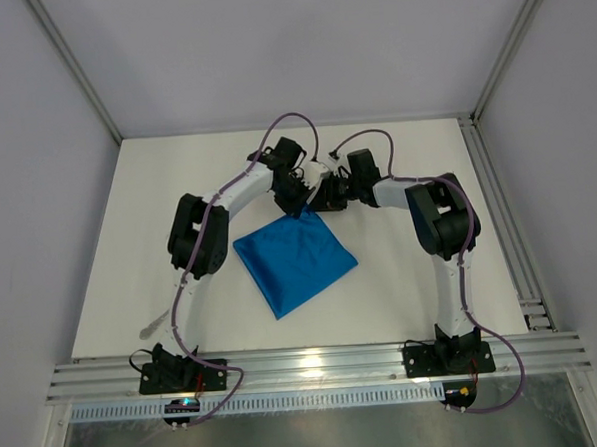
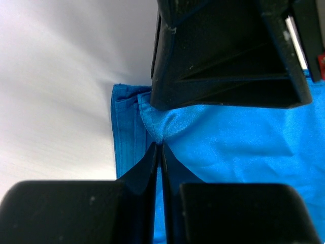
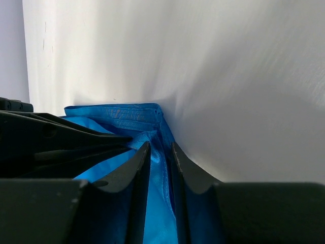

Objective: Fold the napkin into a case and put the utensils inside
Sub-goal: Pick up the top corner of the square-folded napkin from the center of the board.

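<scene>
Bright, even, diffuse light fills the overhead view: the white table (image 1: 412, 278) around the napkin (image 1: 295, 259) carries only faint soft shadows, and a small glare spot sits on the metal rail (image 1: 316, 361) on the napkin's near side. In the wrist views the napkin has a satin sheen, grey shadow spreads beside it, and the left pincer (image 2: 159, 146) and right pincer (image 3: 161, 147) loom black and blurred.

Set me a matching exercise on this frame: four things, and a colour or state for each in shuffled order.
Things:
1. napkin
2. table
3. left end effector
4. right end effector

Colour or state:
A. fingers a little apart, a cloth fold between them
B. bright blue
C. fingers pressed together on a pinch of cloth
D. white

Pairs: 1-B, 2-D, 3-C, 4-A
</scene>
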You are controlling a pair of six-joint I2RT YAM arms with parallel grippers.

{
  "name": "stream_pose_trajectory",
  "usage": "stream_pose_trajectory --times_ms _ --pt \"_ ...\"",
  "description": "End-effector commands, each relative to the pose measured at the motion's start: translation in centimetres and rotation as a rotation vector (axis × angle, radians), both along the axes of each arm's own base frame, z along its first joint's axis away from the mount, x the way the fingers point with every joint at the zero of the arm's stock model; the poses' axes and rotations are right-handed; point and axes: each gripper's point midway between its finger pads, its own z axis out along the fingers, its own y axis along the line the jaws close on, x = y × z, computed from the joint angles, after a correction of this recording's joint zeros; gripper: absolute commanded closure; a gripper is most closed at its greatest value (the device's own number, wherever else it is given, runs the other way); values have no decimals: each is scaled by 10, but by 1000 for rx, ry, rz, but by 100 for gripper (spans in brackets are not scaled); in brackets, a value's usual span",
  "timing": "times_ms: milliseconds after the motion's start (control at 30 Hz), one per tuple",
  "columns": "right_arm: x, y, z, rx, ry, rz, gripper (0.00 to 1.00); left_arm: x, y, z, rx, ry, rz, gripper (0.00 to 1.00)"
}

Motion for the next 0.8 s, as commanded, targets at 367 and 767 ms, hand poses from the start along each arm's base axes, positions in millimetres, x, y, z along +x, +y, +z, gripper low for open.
stream_pose_trajectory --times_ms 367,767 --pt "-8 -2 32 23 -100 20 49 -9 -3 51 -91 -74 -52 100" --pt "-12 1 54 80 -135 18 48 -15 2 47 -79 -75 -61 100"
